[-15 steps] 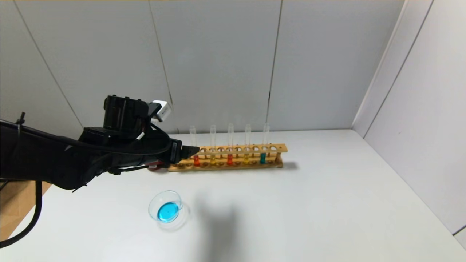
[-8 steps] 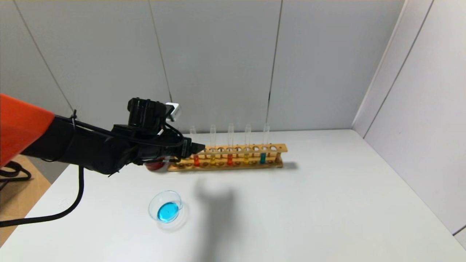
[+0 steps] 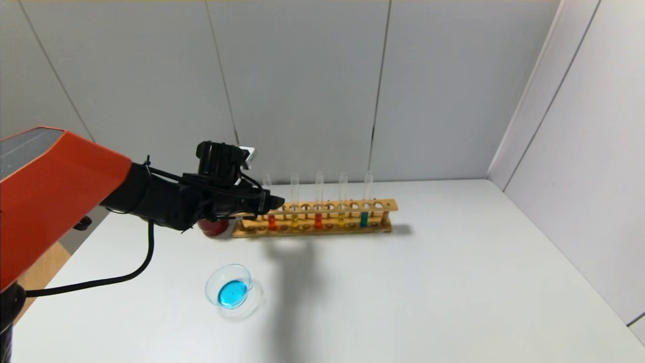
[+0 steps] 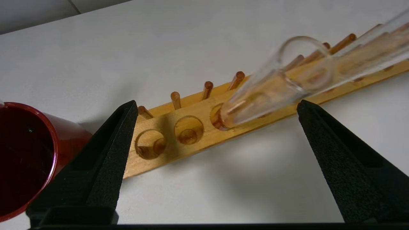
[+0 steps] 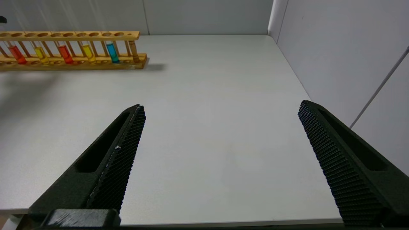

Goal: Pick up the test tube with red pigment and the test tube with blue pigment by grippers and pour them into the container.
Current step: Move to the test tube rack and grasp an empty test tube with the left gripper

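My left gripper (image 4: 217, 108) is spread wide just short of the leftmost red pigment tube (image 3: 272, 222) in the wooden rack (image 3: 385, 205). If I come in off-centre I'll probably knock it into the yellow tube (image 3: 295, 221) beside it, and the dark red cup (image 3: 214, 228) crowds the rack's left end. Blue tube (image 3: 364, 219) is toward the rack's right end, and the dish (image 3: 229, 290) with blue liquid in it has open table in front of the rack; my right gripper (image 5: 220, 137) idles wide open, well clear.

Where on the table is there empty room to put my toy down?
Bare table stretches from the wooden rack to the right wall, and right of the glass dish. It is crowded at the rack's left end: the open left gripper and red cup sit there.
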You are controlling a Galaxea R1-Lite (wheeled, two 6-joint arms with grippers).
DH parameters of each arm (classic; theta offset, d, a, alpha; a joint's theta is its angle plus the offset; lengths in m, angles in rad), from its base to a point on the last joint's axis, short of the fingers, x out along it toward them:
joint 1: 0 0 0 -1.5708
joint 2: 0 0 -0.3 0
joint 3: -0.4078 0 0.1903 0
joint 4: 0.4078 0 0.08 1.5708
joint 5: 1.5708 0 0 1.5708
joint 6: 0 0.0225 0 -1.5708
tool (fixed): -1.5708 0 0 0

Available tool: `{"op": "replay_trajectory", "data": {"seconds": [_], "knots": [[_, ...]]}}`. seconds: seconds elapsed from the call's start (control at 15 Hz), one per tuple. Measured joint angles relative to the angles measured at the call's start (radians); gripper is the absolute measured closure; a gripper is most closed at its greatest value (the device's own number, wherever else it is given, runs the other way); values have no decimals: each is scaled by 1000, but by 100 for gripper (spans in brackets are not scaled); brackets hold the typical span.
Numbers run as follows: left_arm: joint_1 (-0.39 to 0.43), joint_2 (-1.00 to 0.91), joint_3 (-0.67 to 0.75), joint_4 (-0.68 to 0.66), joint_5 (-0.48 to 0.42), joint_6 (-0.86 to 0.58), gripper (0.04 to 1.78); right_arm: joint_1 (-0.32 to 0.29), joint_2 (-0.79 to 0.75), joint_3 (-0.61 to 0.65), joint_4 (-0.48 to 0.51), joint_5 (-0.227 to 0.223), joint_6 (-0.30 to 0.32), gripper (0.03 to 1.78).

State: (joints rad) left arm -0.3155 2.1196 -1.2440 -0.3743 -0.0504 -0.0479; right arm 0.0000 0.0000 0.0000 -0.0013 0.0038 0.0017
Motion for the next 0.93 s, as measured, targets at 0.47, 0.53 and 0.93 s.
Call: {"op": "replay_trajectory", "data": {"seconds": [0.47, 0.53, 0.93], "knots": [[3, 47, -53, 8, -1, 2, 7, 0, 0, 0, 0, 0, 0, 6], [3, 50, -53, 4, -1, 4, 8, 0, 0, 0, 0, 0, 0, 6], [-6, 64, -66, 3, -2, 9, 65, 0, 0, 0, 0, 0, 0, 6]]}}
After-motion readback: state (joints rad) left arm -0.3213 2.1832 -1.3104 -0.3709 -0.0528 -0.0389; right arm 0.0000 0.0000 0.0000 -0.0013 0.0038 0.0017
